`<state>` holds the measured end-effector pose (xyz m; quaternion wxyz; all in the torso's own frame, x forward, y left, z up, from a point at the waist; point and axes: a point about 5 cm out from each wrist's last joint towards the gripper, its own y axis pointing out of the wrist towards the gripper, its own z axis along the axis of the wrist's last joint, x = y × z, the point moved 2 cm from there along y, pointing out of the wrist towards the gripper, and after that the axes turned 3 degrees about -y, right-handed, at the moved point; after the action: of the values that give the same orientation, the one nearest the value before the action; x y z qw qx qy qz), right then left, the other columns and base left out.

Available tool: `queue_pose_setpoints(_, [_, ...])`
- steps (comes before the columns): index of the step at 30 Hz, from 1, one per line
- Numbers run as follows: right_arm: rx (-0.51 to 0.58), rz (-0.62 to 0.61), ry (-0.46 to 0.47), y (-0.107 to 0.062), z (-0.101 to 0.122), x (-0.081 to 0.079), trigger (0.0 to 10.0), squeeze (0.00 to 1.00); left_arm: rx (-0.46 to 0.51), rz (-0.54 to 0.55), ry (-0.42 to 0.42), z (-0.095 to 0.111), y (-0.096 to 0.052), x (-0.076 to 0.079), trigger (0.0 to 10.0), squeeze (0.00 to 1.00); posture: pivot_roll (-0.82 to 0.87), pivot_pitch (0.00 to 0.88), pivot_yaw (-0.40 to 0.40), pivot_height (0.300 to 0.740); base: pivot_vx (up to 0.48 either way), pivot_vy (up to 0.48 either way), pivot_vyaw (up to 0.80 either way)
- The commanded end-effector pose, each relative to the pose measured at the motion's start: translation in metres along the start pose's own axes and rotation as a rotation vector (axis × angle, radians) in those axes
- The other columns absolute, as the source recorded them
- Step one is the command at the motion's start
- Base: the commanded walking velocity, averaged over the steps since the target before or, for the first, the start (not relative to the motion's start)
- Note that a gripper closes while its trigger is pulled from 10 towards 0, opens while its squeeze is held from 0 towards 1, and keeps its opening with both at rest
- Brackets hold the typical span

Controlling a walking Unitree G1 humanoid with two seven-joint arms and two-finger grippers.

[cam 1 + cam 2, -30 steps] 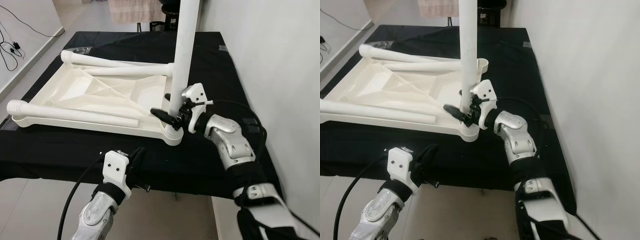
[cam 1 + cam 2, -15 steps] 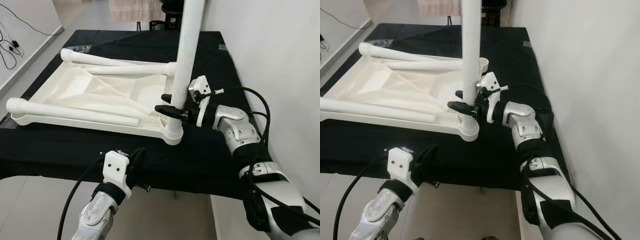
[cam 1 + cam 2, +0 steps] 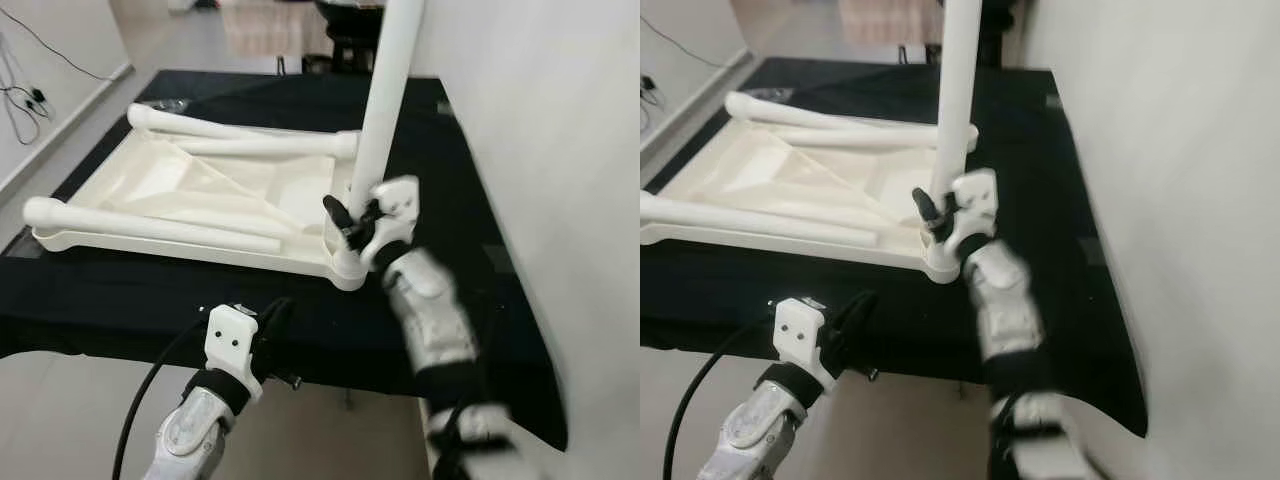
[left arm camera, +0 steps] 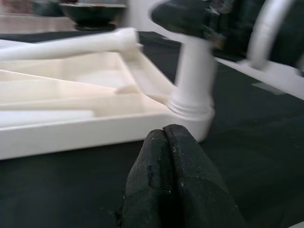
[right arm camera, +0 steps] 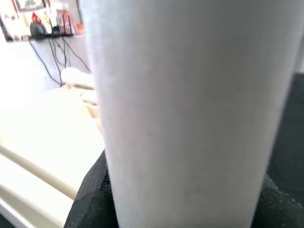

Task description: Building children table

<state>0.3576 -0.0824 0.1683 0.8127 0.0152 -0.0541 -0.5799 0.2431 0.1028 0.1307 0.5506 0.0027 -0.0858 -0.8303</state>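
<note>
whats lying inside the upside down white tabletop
Three loose white legs lie inside the tabletop on its ribbed underside, and a fourth leg stands at its corner, held by the right gripper. The cloth beneath the tabletop is covered.

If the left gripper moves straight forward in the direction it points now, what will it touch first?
Probably the near edge of the white tabletop, close to the corner socket holding the upright leg. The left gripper, fingers shut, points over the black cloth toward it; depth is uncertain.
</note>
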Motion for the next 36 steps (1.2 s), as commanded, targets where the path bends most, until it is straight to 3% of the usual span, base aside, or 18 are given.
queue_pose_setpoints(1, [-0.198, 0.067, -0.011, -0.009, -0.047, -0.016, 0.0, 0.00, -0.009, 0.001, -0.001, -0.001, -0.001, -0.002, 10.0, 0.00, 0.11, 0.137, -0.013, 0.740, 0.000, 0.000, 0.00])
queue_pose_setpoints(5, [-0.177, 0.073, -0.020, 0.006, -0.038, -0.013, 0.0, 0.00, -0.010, 0.001, -0.002, -0.002, 0.000, -0.002, 10.0, 0.00, 0.12, 0.131, -0.014, 0.740, 0.000, 0.000, 0.00])
queue_pose_setpoints(6, [-0.163, 0.054, -0.059, 0.013, -0.033, -0.008, 10.0, 0.00, -0.008, 0.004, 0.001, -0.001, 0.000, -0.003, 10.0, 0.00, 0.13, 0.132, -0.013, 0.740, 0.000, 0.000, 0.00])
queue_pose_setpoints(9, [-0.160, 0.062, -0.048, 0.016, -0.031, -0.007, 10.0, 0.00, -0.008, 0.006, 0.004, -0.002, 0.000, -0.003, 10.0, 0.00, 0.13, 0.129, -0.013, 0.740, 0.000, 0.000, 0.00])
queue_pose_setpoints(10, [-0.118, 0.137, -0.028, 0.021, -0.023, -0.008, 10.0, 1.00, -0.009, 0.006, 0.004, -0.002, 0.001, -0.003, 10.0, 0.00, 0.13, 0.127, -0.014, 0.740, 0.000, 0.000, 0.00])
queue_pose_setpoints(12, [-0.111, 0.132, -0.031, 0.020, -0.019, -0.010, 10.0, 1.00, -0.009, 0.006, 0.003, -0.002, 0.001, -0.003, 10.0, 0.00, 0.13, 0.127, -0.014, 0.740, 0.000, 0.000, 0.00])
queue_pose_setpoints(13, [-0.091, 0.146, -0.033, 0.022, -0.011, -0.008, 10.0, 0.76, -0.009, 0.004, 0.001, -0.002, 0.001, -0.002, 10.0, 0.00, 0.13, 0.126, -0.013, 0.740, 0.000, 0.000, 0.00])
queue_pose_setpoints(16, [-0.092, 0.161, -0.054, 0.024, -0.006, -0.005, 10.0, 0.76, -0.009, 0.003, 0.000, -0.002, 0.001, -0.002, 10.0, 0.00, 0.13, 0.126, -0.013, 0.740, 0.000, 0.000, 0.00])
queue_pose_setpoints(17, [-0.080, 0.233, -0.061, 0.027, 0.000, 0.000, 10.0, 0.00, -0.009, 0.002, 0.000, -0.002, 0.002, -0.002, 10.0, 0.00, 0.14, 0.123, -0.013, 0.740, 0.000, 0.000, 0.00])
queue_pose_setpoints(18, [-0.080, 0.233, -0.061, 0.027, 0.000, 0.000, 10.0, 0.00, -0.009, 0.002, 0.000, -0.002, 0.002, -0.002, 10.0, 0.00, 0.14, 0.123, -0.013, 0.740, 0.000, 0.000, 0.00])
queue_pose_setpoints(19, [-0.064, 0.412, -0.075, 0.028, 0.008, 0.001, 10.0, 0.00, -0.009, 0.002, 0.000, -0.002, 0.001, -0.001, 10.0, 0.00, 0.14, 0.119, -0.017, 0.740, 0.000, 0.000, 0.00])
queue_pose_setpoints(24, [-0.050, 0.551, -0.121, 0.025, 0.013, 0.003, 10.0, 0.00, -0.010, 0.003, 0.001, -0.003, 0.001, -0.001, 10.0, 0.00, 0.15, 0.117, -0.021, 0.740, 0.000, 0.000, 0.00])
queue_pose_setpoints(25, [-0.046, 0.655, -0.145, 0.026, 0.019, 0.009, 10.0, 0.00, -0.010, 0.004, 0.002, -0.003, 0.001, 0.000, 10.0, 0.00, 0.15, 0.115, -0.024, 0.740, 0.000, 0.000, 0.00])
queue_pose_setpoints(30, [-0.052, 0.662, -0.150, 0.029, 0.023, 0.015, 10.0, 0.00, -0.010, 0.005, 0.002, -0.004, 0.001, 0.000, 10.0, 0.00, 0.15, 0.113, -0.028, 0.740, 0.000, 0.000, 0.00])
queue_pose_setpoints(35, [-0.065, 0.732, -0.081, 0.032, 0.031, 0.022, 10.0, 0.00, -0.011, 0.007, 0.003, -0.005, 0.000, 0.001, 10.0, 0.00, 0.16, 0.107, -0.034, 0.740, 0.000, 0.000, 0.00])
queue_pose_setpoints(36, [-0.070, 0.738, -0.065, 0.032, 0.030, 0.022, 4.4, 0.00, -0.012, 0.007, 0.003, -0.005, 0.000, 0.001, 10.0, 0.00, 0.16, 0.107, -0.034, 0.740, 0.000, 0.000, 0.00])
